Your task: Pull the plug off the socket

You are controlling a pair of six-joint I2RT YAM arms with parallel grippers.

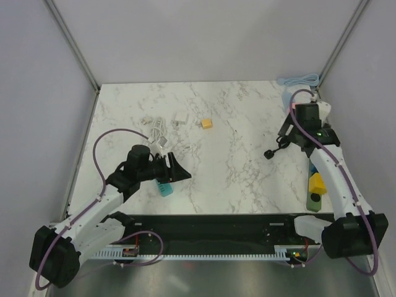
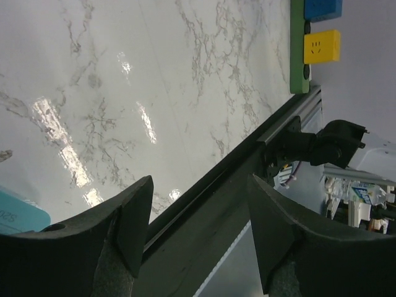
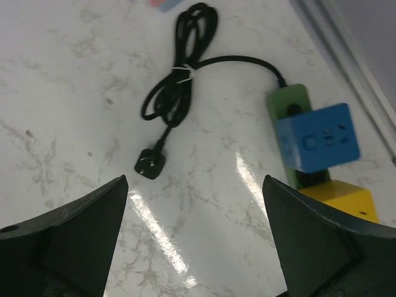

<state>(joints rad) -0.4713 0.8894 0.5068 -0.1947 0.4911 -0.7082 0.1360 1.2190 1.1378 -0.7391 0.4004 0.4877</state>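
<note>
From above, you see the left gripper (image 1: 177,169) at the lower left of the table (image 1: 247,111), fingers apart and holding nothing, just above a teal block (image 1: 164,188). The right gripper (image 1: 284,140) hangs at the right, close to a loose black plug (image 1: 269,154). The green power strip (image 1: 315,202) lies along the right edge, partly under that arm, with a yellow plug (image 1: 317,182) seated on it. In your left wrist view the fingers (image 2: 133,226) stand apart with the dark front edge of the table between them. The power strip (image 2: 297,62) is at the upper right, carrying a blue plug (image 2: 323,8) and the yellow plug (image 2: 322,46). In your right wrist view the jaws are spread wide and empty. The black plug (image 3: 150,166) and its coiled cord (image 3: 182,68) lie between them, and the blue plug (image 3: 318,137) sits on the power strip (image 3: 289,99) at right.
</note>
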